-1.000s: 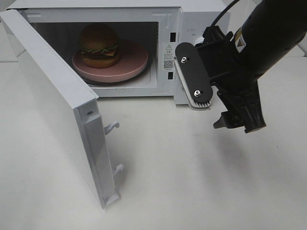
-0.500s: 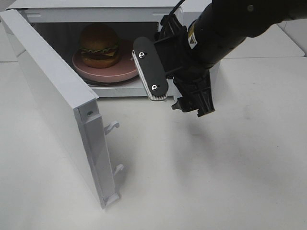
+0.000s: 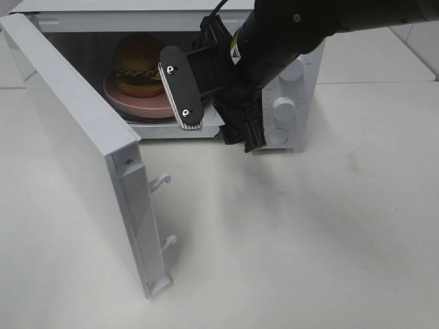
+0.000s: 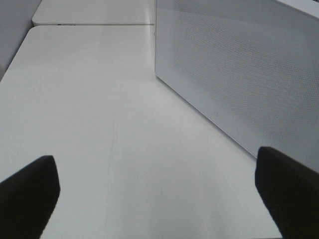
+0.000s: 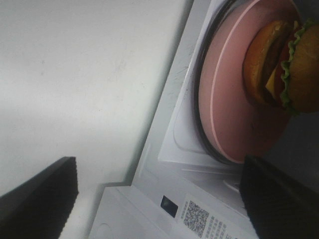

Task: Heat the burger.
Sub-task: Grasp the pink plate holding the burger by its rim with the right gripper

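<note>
The burger (image 3: 140,65) sits on a round pink plate (image 3: 154,104) inside the open microwave (image 3: 137,17). In the right wrist view the burger (image 5: 284,64) and the plate (image 5: 229,114) lie just beyond the gripper. My right gripper (image 3: 212,116) hangs open in front of the right part of the oven's opening, with one flat finger (image 3: 182,96) toward the plate and nothing between its fingers. My left gripper (image 4: 159,199) is open and empty, close to the outer face of the microwave door (image 4: 239,74). The exterior view does not show it.
The microwave door (image 3: 82,157) swings out to the front left, latch hooks (image 3: 159,181) sticking out of its edge. Two white knobs (image 3: 283,106) sit on the control panel right of my right arm. White table (image 3: 309,240) spreads out in front.
My right arm has swung left across the front of the microwave, from beside the control panel to the cavity opening. Its jaws stayed open. The burger and door have not moved.
</note>
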Robot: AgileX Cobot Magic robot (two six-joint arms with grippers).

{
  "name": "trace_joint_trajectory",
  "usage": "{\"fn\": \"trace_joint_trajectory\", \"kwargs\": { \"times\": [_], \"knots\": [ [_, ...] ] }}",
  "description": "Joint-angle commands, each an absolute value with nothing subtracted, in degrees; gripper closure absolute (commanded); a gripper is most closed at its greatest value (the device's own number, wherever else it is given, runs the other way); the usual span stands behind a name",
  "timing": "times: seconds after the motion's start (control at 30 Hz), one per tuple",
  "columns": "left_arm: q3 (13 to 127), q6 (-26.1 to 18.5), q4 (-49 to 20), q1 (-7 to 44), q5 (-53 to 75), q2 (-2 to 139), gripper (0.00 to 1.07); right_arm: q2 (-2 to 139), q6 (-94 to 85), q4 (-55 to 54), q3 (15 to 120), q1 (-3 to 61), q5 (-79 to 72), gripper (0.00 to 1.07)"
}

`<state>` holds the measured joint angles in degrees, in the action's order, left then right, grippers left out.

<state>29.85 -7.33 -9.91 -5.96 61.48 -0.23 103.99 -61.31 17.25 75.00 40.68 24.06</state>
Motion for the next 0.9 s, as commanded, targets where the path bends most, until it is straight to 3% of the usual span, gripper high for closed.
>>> {"fn": "trace_joint_trajectory", "kwargs": {
  "times": [0.03,0.9],
  "knots": [
    [29.7,-6.9,-10.4,-5.6,61.6,-0.6,0.07,106.8,-58.7,17.2,77.6,40.8,23.3,0.22],
    [29.7,-6.9,-10.4,-5.6,61.6,-0.6,0.07,123.6,-52.6,17.2,95.0,40.8,24.2,0.25]
  ]
}}
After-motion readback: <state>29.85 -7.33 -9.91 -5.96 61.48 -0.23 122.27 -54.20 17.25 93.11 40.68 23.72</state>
